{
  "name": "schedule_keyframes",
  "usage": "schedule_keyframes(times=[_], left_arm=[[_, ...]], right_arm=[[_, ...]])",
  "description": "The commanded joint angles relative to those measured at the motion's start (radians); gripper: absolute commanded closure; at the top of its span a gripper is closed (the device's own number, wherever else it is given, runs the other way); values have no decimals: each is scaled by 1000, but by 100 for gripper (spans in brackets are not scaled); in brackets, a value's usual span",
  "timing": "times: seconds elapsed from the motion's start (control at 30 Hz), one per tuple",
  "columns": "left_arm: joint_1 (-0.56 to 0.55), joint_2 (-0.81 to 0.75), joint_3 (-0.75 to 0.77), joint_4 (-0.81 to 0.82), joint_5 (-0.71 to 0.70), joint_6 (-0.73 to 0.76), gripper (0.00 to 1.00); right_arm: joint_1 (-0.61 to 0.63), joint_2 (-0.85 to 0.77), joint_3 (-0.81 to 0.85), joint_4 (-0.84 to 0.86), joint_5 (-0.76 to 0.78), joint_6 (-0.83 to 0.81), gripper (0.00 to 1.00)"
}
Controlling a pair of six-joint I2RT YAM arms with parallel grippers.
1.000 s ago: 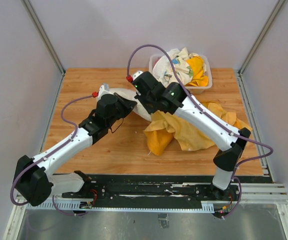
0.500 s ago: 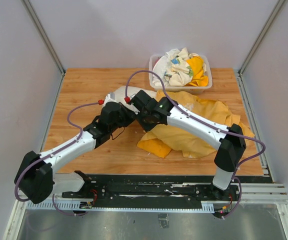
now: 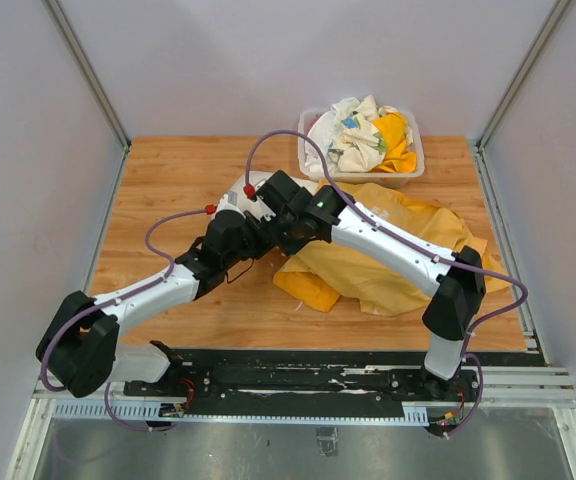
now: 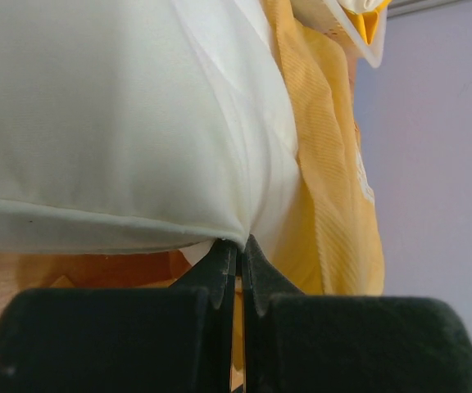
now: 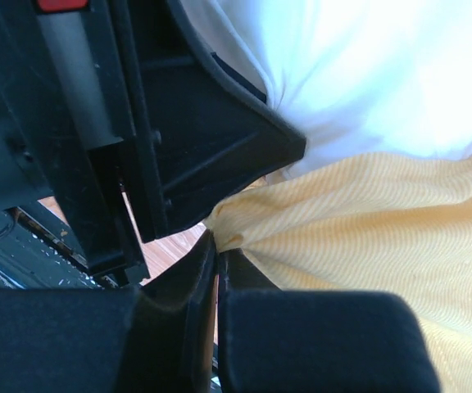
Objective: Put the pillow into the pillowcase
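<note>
The two arms meet at mid-table (image 3: 168, 180), wrists nearly touching. The left gripper (image 4: 234, 254) is clenched on a corner of the pillow (image 4: 113, 115), its fingertips pinched together right at the seam. The white cushion bulges above them and fills most of the left wrist view.

Just beside it, the right gripper (image 5: 215, 250) is clamped on a gathered edge of the pillowcase (image 3: 388, 265), with ribbed yellow cloth puckering out from between its closed fingertips.

From above, the pillow shows only as a pale sliver behind the wrists, left of centre. The pillowcase lies rumpled on the wood from the grippers out toward the right edge. Pillow and pillowcase press against each other where the grippers meet, but whether any of the pillow is inside the case cannot be made out.

At the far edge stands a clear bin (image 3: 419, 150) heaped with white and yellow cloths (image 3: 358, 135), and the pillowcase's back fold lies close in front of it.
</note>
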Motion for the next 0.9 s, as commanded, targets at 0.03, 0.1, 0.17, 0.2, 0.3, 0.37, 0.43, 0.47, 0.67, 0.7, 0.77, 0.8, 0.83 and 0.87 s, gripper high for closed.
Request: schedule_keyframes(times=[0.03,0.1,0.17,0.2,0.3,0.37,0.43,0.47,0.67,0.7,0.77,0.8,0.83,0.87], left_arm=[[-17,-18,-22,100,75,10,100],[-17,-21,-13,74,58,25,100],[-17,-20,-4,45,53,31,98],[-17,-20,1,18,50,33,96],[-15,-35,6,-67,9,32,70],[-11,-58,9,-135,-30,32,51],[-5,-95,4,-189,-61,36,43],[-1,-113,2,-218,-78,36,40],[41,-230,-36,-384,-170,-3,29],[53,-252,-47,-410,-191,-12,27],[83,-289,-76,-439,-216,-14,23],[103,-301,-90,-453,-219,-13,22],[124,-310,-106,-460,-217,-15,21],[148,-315,-126,-460,-209,-14,19]], right_arm=[[-3,-13,-26,46,-8,2,99],[-3,-19,-43,48,-14,10,99],[-3,-32,-68,59,-13,17,99],[-3,-39,-83,67,-9,18,99],[-3,-60,-134,86,8,24,99],[-2,-72,-176,106,16,30,99],[-3,-79,-211,125,22,35,99],[-3,-81,-231,135,24,38,99],[-3,-78,-263,164,17,48,99],[-3,-79,-263,167,15,48,99],[-3,-80,-263,169,14,48,99],[-3,-80,-260,169,11,47,99],[-3,-79,-257,169,9,47,99],[-3,-80,-255,168,8,47,99]])
